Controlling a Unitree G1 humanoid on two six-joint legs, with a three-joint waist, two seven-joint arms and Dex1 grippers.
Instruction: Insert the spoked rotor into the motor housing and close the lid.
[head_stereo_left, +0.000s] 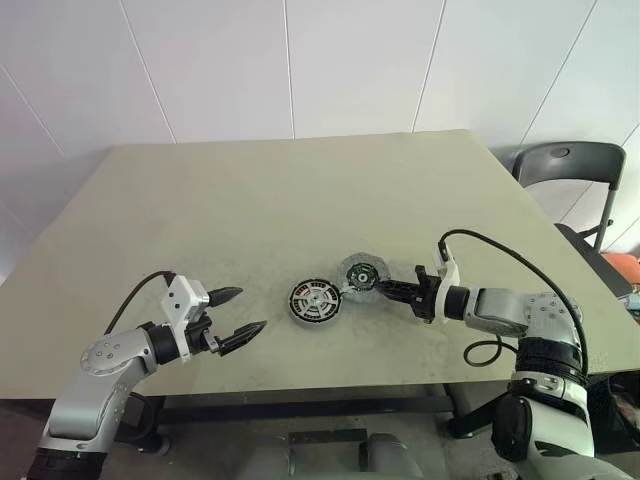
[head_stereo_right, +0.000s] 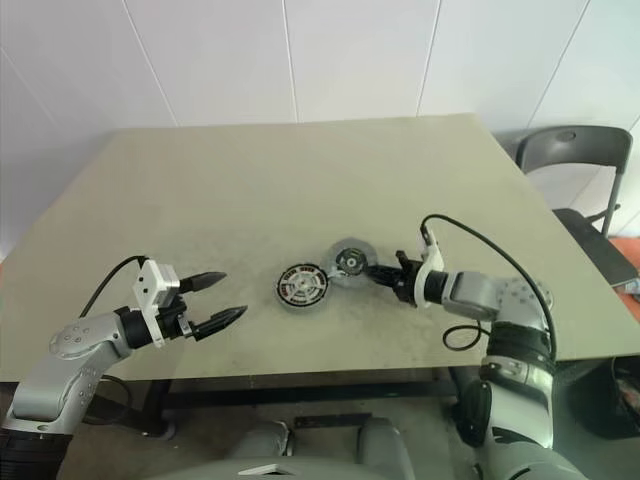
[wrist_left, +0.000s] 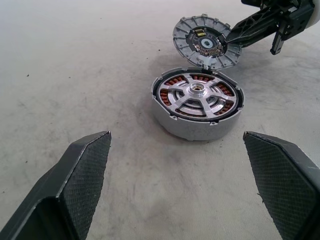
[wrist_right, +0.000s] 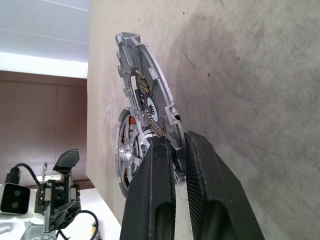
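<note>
The motor housing (head_stereo_left: 315, 302) lies flat on the table (head_stereo_left: 250, 190), near its front edge. Its copper windings show between the silver spokes of the spoked rotor (wrist_left: 196, 95), which sits inside it. The grey slotted lid (head_stereo_left: 360, 272) stands tilted up at the housing's right side, its lower edge at the housing's rim, its inner face with a small circuit board showing. My right gripper (head_stereo_left: 378, 286) is shut on the lid's rim, its fingers (wrist_right: 155, 185) on either side of the edge. My left gripper (head_stereo_left: 250, 310) hangs open to the left of the housing, apart from it.
A dark chair (head_stereo_left: 570, 165) stands beyond the table's right corner. A black cable (head_stereo_left: 500, 250) loops over my right forearm. The table's front edge runs just below both arms.
</note>
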